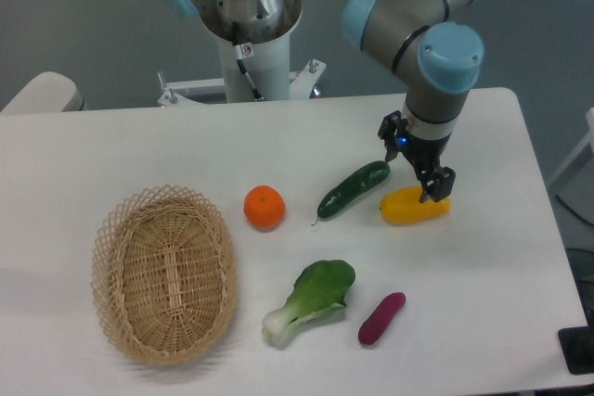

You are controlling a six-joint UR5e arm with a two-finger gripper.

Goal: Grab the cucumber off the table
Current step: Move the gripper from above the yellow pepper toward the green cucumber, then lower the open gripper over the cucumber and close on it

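The dark green cucumber (353, 189) lies slantwise on the white table (139, 146), its thin stem tip toward the lower left. The gripper (411, 166) hangs just right of the cucumber's upper end, over the yellow fruit (414, 205). Its two black fingers stand apart, one near the cucumber's end and one over the yellow fruit. It holds nothing.
An orange (264, 206) lies left of the cucumber. A wicker basket (164, 272) stands at the front left. A bok choy (311, 297) and a small purple vegetable (381, 318) lie toward the front. The robot base (251, 53) stands at the back.
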